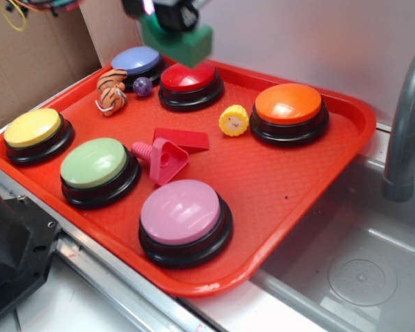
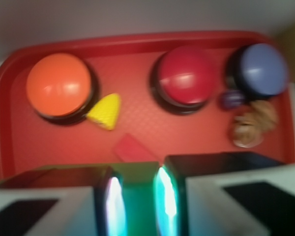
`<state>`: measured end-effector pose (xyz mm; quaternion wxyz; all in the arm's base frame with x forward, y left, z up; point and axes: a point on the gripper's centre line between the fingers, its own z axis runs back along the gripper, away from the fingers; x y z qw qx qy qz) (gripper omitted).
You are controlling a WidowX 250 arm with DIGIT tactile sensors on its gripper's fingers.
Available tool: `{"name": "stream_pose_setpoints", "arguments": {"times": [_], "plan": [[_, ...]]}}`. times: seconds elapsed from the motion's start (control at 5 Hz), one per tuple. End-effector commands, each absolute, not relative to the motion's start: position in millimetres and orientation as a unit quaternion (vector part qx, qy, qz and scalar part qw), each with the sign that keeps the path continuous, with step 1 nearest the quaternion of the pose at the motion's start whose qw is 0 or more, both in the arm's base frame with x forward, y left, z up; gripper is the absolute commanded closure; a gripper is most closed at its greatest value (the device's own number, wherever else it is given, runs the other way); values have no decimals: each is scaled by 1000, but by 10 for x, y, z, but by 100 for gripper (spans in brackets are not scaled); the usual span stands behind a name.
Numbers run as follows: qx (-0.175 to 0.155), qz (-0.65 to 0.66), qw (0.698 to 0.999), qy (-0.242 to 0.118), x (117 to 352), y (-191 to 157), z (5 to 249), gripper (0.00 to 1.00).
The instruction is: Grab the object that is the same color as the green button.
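My gripper (image 1: 171, 22) hangs at the top of the exterior view, above the back of the tray, shut on the dark green block (image 1: 180, 43), which is lifted clear of the tray. In the wrist view the green block (image 2: 137, 201) sits squeezed between the two fingers of the gripper (image 2: 137, 196). The pale green button (image 1: 95, 164) on its black base stands at the tray's front left, far below and in front of the gripper. It is out of the wrist view.
On the red tray (image 1: 311, 173) stand yellow (image 1: 33, 128), pink (image 1: 181, 212), orange (image 1: 289, 104), red (image 1: 188, 78) and blue (image 1: 135, 61) buttons. A pink triangular toy (image 1: 164, 159), a yellow smiley toy (image 1: 234, 120), a tiger figure (image 1: 111, 90) and a purple ball (image 1: 143, 86) lie among them. A grey faucet (image 1: 404, 124) and sink are at right.
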<state>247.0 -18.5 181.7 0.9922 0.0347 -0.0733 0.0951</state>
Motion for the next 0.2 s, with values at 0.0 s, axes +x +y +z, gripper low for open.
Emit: {"name": "stream_pose_setpoints", "arguments": {"times": [0.0], "plan": [[63, 185, 975, -107, 2195, 141, 2218, 100]]}}
